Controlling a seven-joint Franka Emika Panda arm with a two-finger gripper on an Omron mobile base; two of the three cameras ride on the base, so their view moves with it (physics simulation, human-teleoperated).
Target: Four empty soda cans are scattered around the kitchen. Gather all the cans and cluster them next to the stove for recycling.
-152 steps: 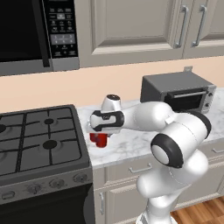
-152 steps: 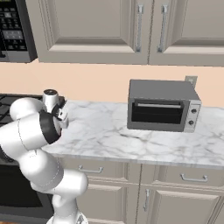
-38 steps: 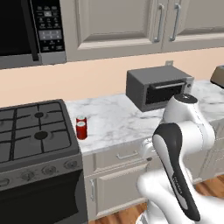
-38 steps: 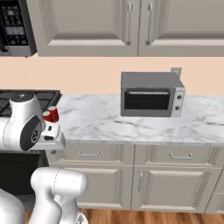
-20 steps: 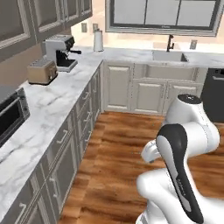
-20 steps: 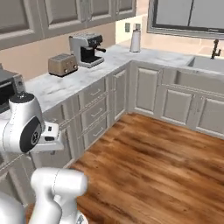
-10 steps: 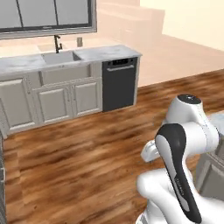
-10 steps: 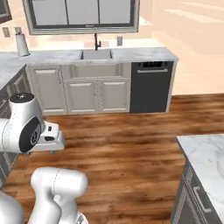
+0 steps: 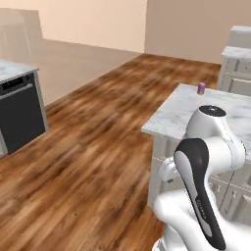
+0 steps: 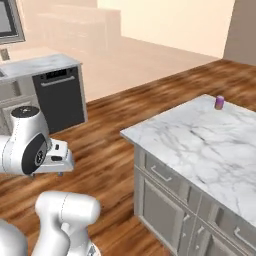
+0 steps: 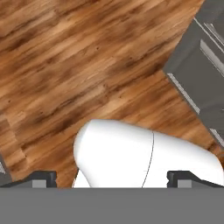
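Wooden plank floor [image 11: 65, 57] lies under our tool [image 11: 111, 179], which we see in the hand view pointing down at the boards, its two dark tips far apart at the lower corners and nothing between them. So we read the tool as wide and empty. In the right base view the hand is tucked in close to the arm's body, hanging over the floor at about 8 o'clock.

Outward from there, a marble island bench [image 10: 200, 140] fills the right side of the right base view. The purple soda can [image 10: 219, 102] stands upright near its far corner, at about 2 o'clock; in the left base view the same soda can [image 9: 201, 88] sits at about 2 o'clock, beyond the arm's shoulder. A black dishwasher [image 10: 60, 97] stands in the cabinets at about 10 o'clock.

We judge the risks to come mostly from the reach. The can is on the far side of the bench, well apart from the tool, so stretching from where we stand could leave the arm overextended and the grip shallow. A light, empty can so near the corner could be tipped or nudged off by a finger arriving off-centre. Driving closer could bump the base against the island's drawers [image 10: 165, 197].
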